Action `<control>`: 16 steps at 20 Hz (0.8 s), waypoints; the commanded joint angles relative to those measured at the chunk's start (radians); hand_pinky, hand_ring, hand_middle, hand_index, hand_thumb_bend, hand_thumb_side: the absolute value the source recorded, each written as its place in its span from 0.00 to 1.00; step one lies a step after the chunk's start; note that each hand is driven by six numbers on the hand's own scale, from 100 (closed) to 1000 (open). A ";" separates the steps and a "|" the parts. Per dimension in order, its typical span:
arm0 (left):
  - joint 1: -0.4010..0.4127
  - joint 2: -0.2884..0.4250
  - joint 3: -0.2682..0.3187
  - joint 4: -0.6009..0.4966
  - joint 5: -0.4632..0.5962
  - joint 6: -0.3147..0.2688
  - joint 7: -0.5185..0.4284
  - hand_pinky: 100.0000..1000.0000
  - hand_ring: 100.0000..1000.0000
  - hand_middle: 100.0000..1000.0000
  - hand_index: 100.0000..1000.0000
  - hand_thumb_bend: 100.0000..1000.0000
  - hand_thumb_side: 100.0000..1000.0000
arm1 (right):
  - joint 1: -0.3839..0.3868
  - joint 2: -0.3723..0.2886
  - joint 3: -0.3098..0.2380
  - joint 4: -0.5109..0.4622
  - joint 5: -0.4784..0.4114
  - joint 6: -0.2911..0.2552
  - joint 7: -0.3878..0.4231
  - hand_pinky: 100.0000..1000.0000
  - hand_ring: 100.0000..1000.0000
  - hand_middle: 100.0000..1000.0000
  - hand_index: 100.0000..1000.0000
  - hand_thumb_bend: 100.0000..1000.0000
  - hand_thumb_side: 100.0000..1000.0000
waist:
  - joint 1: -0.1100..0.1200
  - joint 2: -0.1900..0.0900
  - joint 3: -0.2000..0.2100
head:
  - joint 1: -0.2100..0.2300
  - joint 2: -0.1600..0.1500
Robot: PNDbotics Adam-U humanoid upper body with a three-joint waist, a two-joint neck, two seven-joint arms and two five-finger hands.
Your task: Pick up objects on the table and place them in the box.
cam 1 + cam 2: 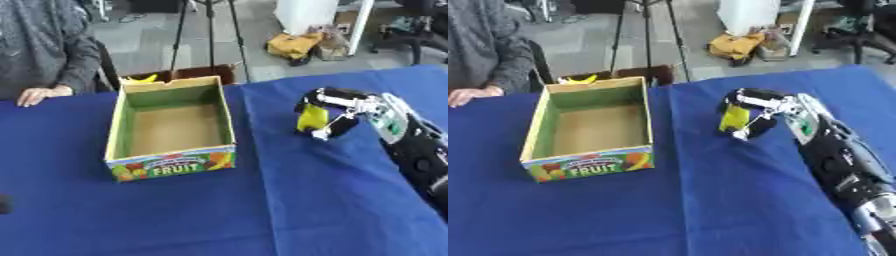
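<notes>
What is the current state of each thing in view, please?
Box: open on top, upright, nothing inside.
Yellow object: held off the table, right of the box.
Right hand: fingers curled round the yellow object.
Left hand: not in view.
Table: covered in blue cloth.

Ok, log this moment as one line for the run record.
right robot hand: curled round yellow object, above table right of box | box: open, looks empty | left robot hand: out of view
</notes>
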 commanded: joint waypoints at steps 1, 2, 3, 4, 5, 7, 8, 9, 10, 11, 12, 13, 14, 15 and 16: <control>-0.013 0.010 0.009 -0.015 -0.004 -0.004 0.000 0.52 0.54 0.53 0.77 0.42 0.61 | -0.043 -0.016 0.009 -0.069 -0.052 -0.161 0.158 0.52 0.39 0.62 0.77 0.00 0.00 | -0.005 -0.023 0.006 | 0.000 -0.010; -0.013 0.010 0.009 -0.016 -0.005 -0.004 -0.001 0.52 0.54 0.53 0.77 0.42 0.61 | -0.051 -0.012 0.013 -0.082 -0.065 -0.164 0.165 0.52 0.39 0.62 0.77 0.00 0.00 | -0.006 -0.024 0.009 | -0.001 -0.010; -0.013 0.010 0.008 -0.016 -0.005 -0.004 -0.001 0.52 0.54 0.53 0.77 0.42 0.61 | -0.063 -0.005 0.018 -0.095 -0.079 -0.168 0.171 0.52 0.38 0.62 0.77 0.00 0.00 | -0.007 -0.025 0.015 | -0.002 -0.009; -0.013 0.011 0.008 -0.017 -0.005 -0.004 -0.002 0.52 0.54 0.53 0.77 0.42 0.61 | -0.074 0.002 0.023 -0.106 -0.092 -0.170 0.178 0.52 0.38 0.62 0.77 0.00 0.00 | -0.008 -0.026 0.020 | -0.004 -0.009; -0.014 0.011 0.007 -0.017 -0.005 -0.004 -0.003 0.52 0.54 0.53 0.77 0.42 0.61 | -0.082 0.007 0.027 -0.114 -0.104 -0.170 0.183 0.52 0.38 0.62 0.77 0.00 0.00 | -0.009 -0.027 0.024 | -0.005 -0.008; -0.017 0.011 0.003 -0.019 -0.004 -0.004 -0.006 0.52 0.54 0.53 0.77 0.42 0.60 | -0.104 0.027 0.040 -0.134 -0.124 -0.177 0.194 0.52 0.38 0.61 0.77 0.00 0.00 | -0.012 -0.031 0.044 | -0.012 -0.008; -0.021 0.010 -0.001 -0.020 -0.003 -0.004 -0.010 0.52 0.54 0.53 0.77 0.42 0.60 | -0.119 0.041 0.048 -0.140 -0.129 -0.173 0.199 0.52 0.38 0.61 0.77 0.00 0.00 | -0.014 -0.033 0.057 | -0.017 -0.008; -0.024 0.008 -0.005 -0.021 -0.001 -0.005 -0.014 0.52 0.54 0.53 0.77 0.43 0.60 | -0.130 0.054 0.056 -0.144 -0.129 -0.165 0.202 0.52 0.38 0.61 0.77 0.00 0.00 | -0.015 -0.034 0.069 | -0.021 -0.009; -0.028 0.006 -0.009 -0.021 0.000 -0.005 -0.019 0.52 0.54 0.53 0.77 0.43 0.60 | -0.140 0.067 0.062 -0.146 -0.125 -0.158 0.205 0.52 0.38 0.61 0.77 0.00 0.00 | -0.016 -0.034 0.080 | -0.026 -0.009; -0.031 0.004 -0.012 -0.022 0.002 -0.005 -0.022 0.52 0.54 0.53 0.77 0.43 0.59 | -0.147 0.078 0.068 -0.148 -0.122 -0.155 0.207 0.52 0.38 0.61 0.77 0.00 0.00 | -0.017 -0.035 0.088 | -0.029 -0.010; -0.037 0.000 -0.017 -0.023 0.004 -0.005 -0.027 0.52 0.54 0.53 0.77 0.43 0.59 | -0.154 0.093 0.073 -0.145 -0.116 -0.151 0.208 0.52 0.38 0.61 0.77 0.00 0.00 | -0.017 -0.035 0.101 | -0.038 -0.011; -0.043 -0.005 -0.022 -0.025 0.007 -0.006 -0.032 0.52 0.54 0.53 0.77 0.43 0.59 | -0.159 0.108 0.078 -0.138 -0.110 -0.149 0.209 0.53 0.38 0.61 0.77 0.00 0.00 | -0.017 -0.035 0.113 | -0.047 -0.012; -0.049 -0.010 -0.027 -0.026 0.010 -0.006 -0.038 0.52 0.54 0.53 0.77 0.43 0.59 | -0.162 0.121 0.083 -0.129 -0.100 -0.148 0.211 0.53 0.38 0.61 0.77 0.00 0.00 | -0.017 -0.034 0.124 | -0.055 -0.014; -0.054 -0.014 -0.031 -0.027 0.012 -0.006 -0.043 0.52 0.54 0.53 0.77 0.43 0.59 | -0.164 0.132 0.086 -0.119 -0.088 -0.148 0.212 0.53 0.39 0.62 0.77 0.00 0.00 | -0.016 -0.034 0.134 | -0.062 -0.016; -0.059 -0.018 -0.036 -0.028 0.015 -0.006 -0.049 0.52 0.54 0.53 0.77 0.43 0.59 | -0.164 0.144 0.089 -0.108 -0.075 -0.149 0.213 0.53 0.39 0.62 0.77 0.00 0.00 | -0.016 -0.033 0.142 | -0.068 -0.017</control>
